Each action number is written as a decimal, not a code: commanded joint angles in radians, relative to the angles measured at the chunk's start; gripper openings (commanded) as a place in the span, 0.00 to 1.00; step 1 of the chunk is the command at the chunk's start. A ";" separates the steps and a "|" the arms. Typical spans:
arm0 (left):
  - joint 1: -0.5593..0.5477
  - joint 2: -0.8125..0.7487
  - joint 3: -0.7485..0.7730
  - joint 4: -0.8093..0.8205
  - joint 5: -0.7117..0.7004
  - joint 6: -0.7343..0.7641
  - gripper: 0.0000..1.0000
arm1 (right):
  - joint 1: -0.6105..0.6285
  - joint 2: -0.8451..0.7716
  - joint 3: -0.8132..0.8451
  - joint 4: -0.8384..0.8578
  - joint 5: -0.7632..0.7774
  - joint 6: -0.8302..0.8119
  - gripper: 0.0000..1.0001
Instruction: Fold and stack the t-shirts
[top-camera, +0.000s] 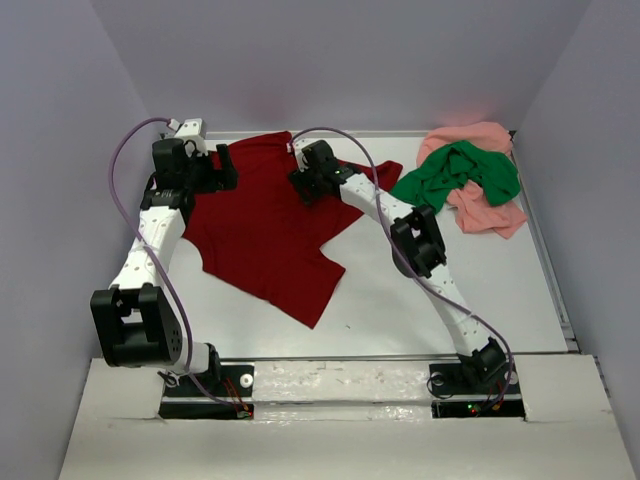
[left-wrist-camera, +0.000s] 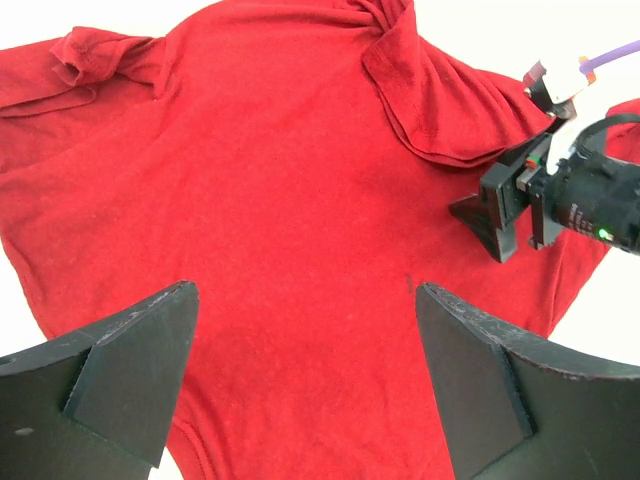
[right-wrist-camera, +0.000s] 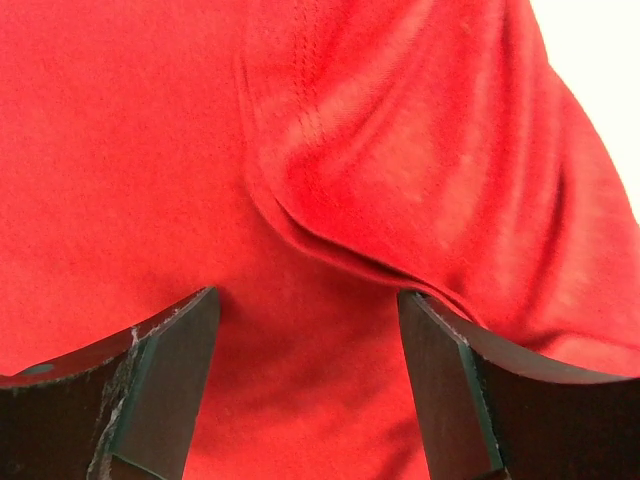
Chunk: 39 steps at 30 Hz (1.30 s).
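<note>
Hovering the left arm over the red shirt (top-camera: 265, 235), which is lying spread on the table (top-camera: 400, 300), left of center. We're holding the L gripper (left-wrist-camera: 305, 292) w/ jaws wide, empty. The R gripper (right-wrist-camera: 308, 295) is also gaping wide down at a fold. At far right, the green shirt (top-camera: 462, 172) is lying bunched on the pink shirt (top-camera: 490, 212).

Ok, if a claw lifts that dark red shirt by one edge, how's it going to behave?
Probably floppy: the dark red t-shirt lies creased, with a flap folded over by the right claw. It would likely drape when lifted. Pushed, it may bunch.
</note>
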 joint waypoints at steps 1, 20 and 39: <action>-0.004 -0.048 -0.016 0.046 0.003 0.000 0.99 | 0.032 -0.135 -0.069 0.165 0.109 -0.107 0.77; -0.004 -0.076 -0.042 0.072 -0.006 0.004 0.99 | 0.052 -0.034 -0.027 0.265 0.084 -0.290 0.75; -0.004 -0.100 -0.054 0.077 0.000 0.006 0.98 | 0.043 0.015 0.006 0.182 0.031 -0.215 0.34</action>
